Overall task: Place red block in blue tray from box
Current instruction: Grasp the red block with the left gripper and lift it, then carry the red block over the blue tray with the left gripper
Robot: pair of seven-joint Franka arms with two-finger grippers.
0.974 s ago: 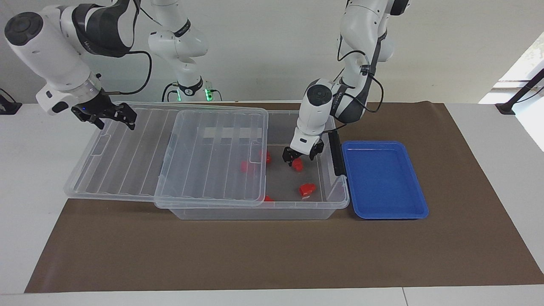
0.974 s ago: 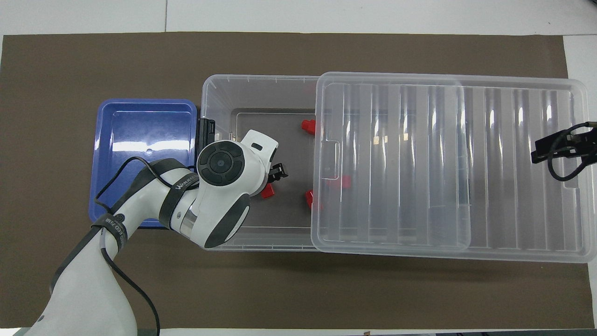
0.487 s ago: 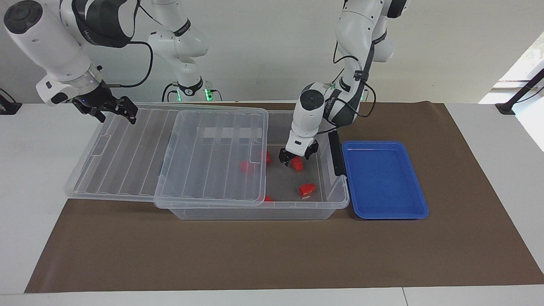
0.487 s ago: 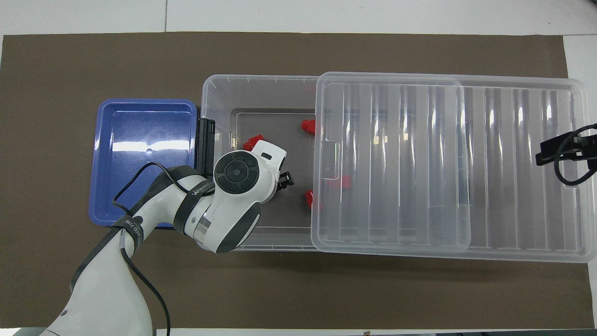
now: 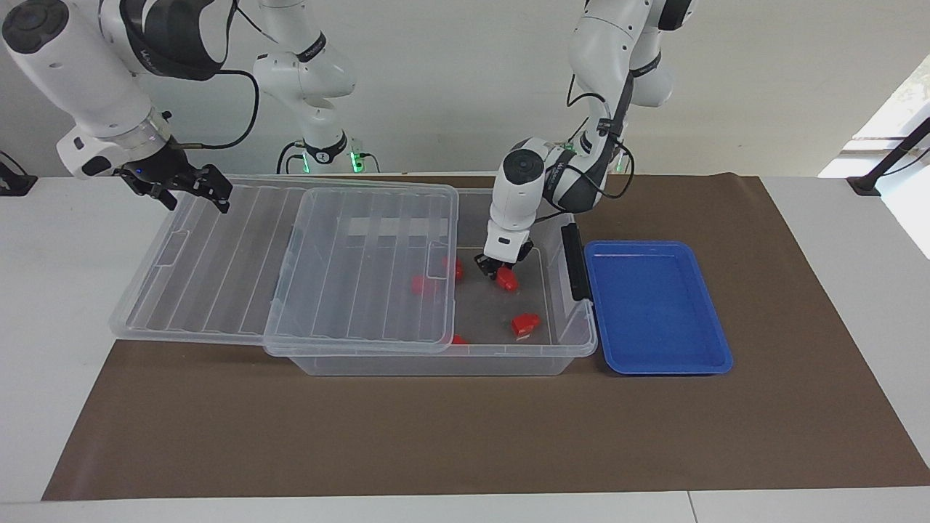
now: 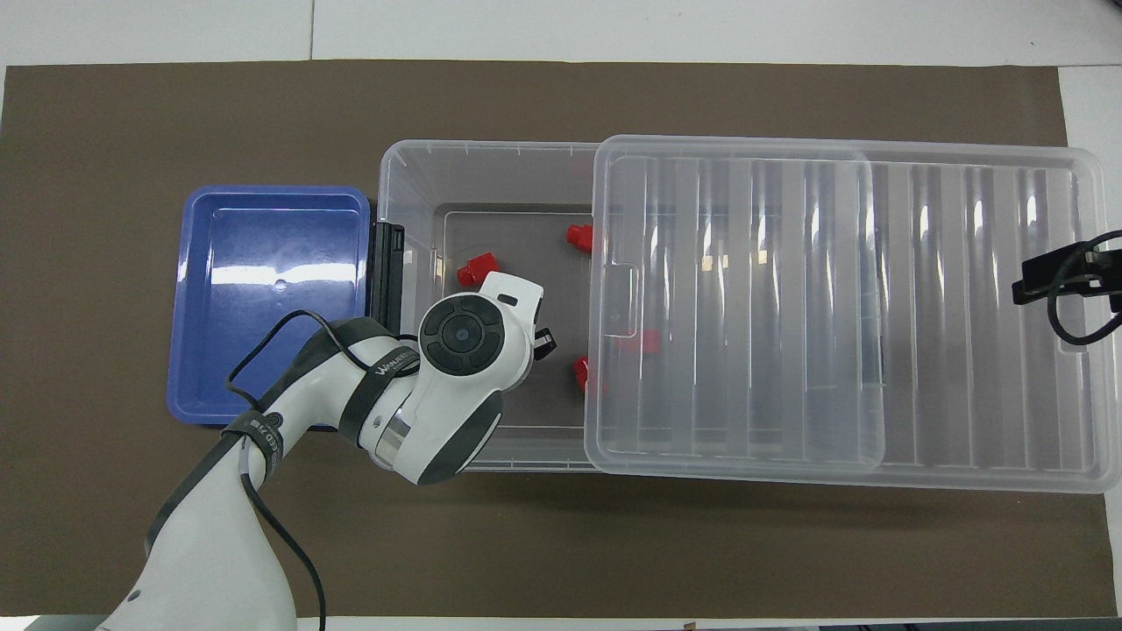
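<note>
The clear box (image 5: pixel 436 363) stands on the brown mat with its ribbed lid (image 5: pixel 349 269) slid toward the right arm's end, leaving the end beside the blue tray (image 5: pixel 654 367) uncovered. My left gripper (image 5: pixel 498 273) is down inside that uncovered end, right at a red block (image 5: pixel 508 280). In the overhead view the left arm (image 6: pixel 460 337) hides this block. Other red blocks lie in the box (image 6: pixel 491 153): one (image 5: pixel 524 324) farther from the robots, others (image 6: pixel 578 237) (image 6: pixel 582 372) at the lid's edge. The blue tray (image 6: pixel 263 194) holds nothing. My right gripper (image 5: pixel 193 196) is open over the lid's outer end.
A black clip handle (image 5: pixel 574 261) sits on the box wall next to the tray. The lid (image 6: pixel 833 307) overhangs the box toward the right arm's end. One more red block (image 6: pixel 644 340) shows through the lid. The brown mat (image 5: pixel 465 436) covers the table.
My left gripper has sunk lower into the box and turned, closing in on the red block. My right gripper has stayed nearly still over the lid's end.
</note>
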